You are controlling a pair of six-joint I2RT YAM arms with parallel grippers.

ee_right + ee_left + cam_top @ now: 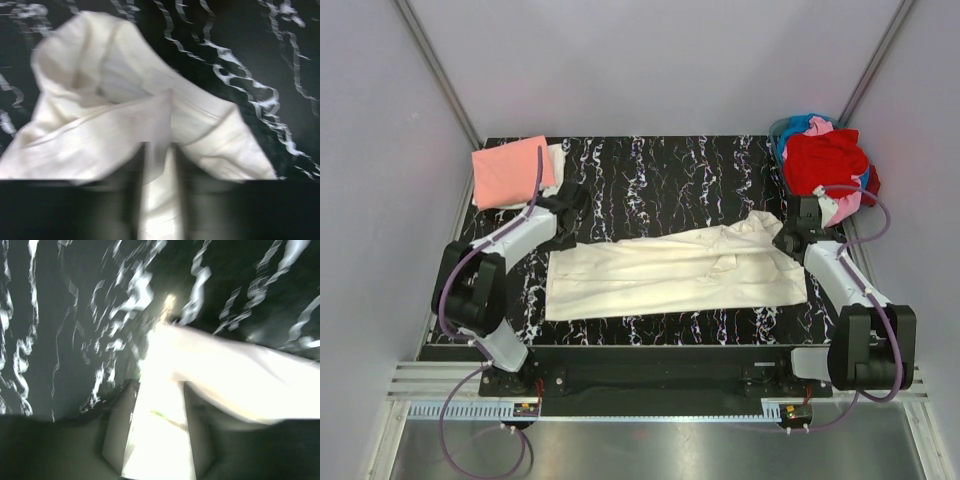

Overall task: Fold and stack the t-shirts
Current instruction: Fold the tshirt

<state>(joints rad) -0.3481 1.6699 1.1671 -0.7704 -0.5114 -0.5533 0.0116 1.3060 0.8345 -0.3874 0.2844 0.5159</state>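
The large cream t-shirt (670, 275) lies folded into a long band across the middle of the black marbled table (650, 170). My left gripper (567, 237) is half open at its upper left corner; in the left wrist view the cloth (165, 405) runs between my fingers. My right gripper (786, 241) is shut on its upper right part, with the cloth (150, 125) bunched between the fingers. A folded salmon-pink t-shirt (510, 170) lies on a white one (557, 157) at the back left. Red (828, 160), pink and blue shirts are heaped at the back right.
Grey walls enclose the table on three sides. A metal rail (650, 400) runs along the near edge by the arm bases. The heap of shirts at the back right sits close behind my right arm.
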